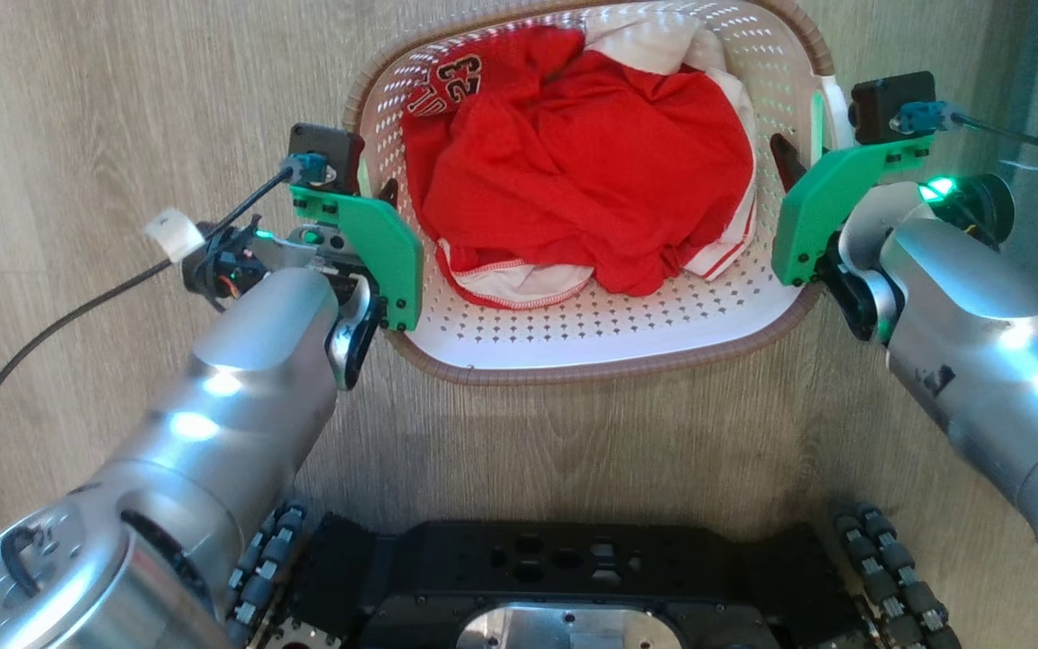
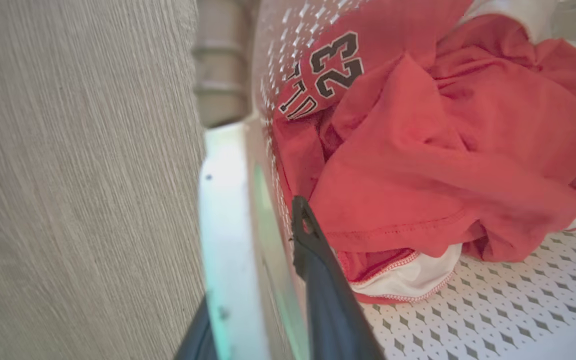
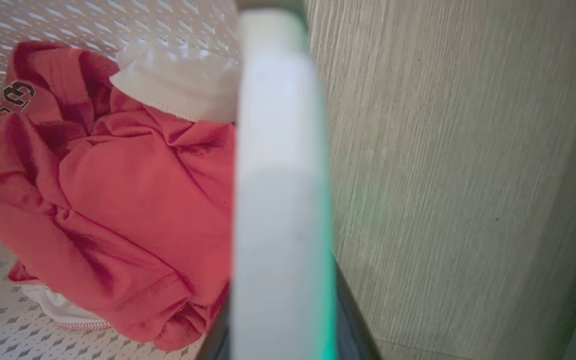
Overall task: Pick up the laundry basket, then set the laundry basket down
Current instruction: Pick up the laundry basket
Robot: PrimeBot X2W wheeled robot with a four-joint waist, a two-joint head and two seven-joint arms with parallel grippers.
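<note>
Now the laundry basket (image 1: 573, 335) is at my twelve o'clock, red clothes (image 1: 573, 153) inside. My left gripper (image 1: 373, 194) is clamped on its nine o'clock handle (image 2: 223, 200) — my right gripper (image 1: 803, 149) on the three o'clock one.

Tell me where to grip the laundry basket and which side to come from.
Grip its two white side handles, one gripper each, from the left and right ends, a finger inside the wall and one outside. The laundry basket is too wide for one gripper.
</note>
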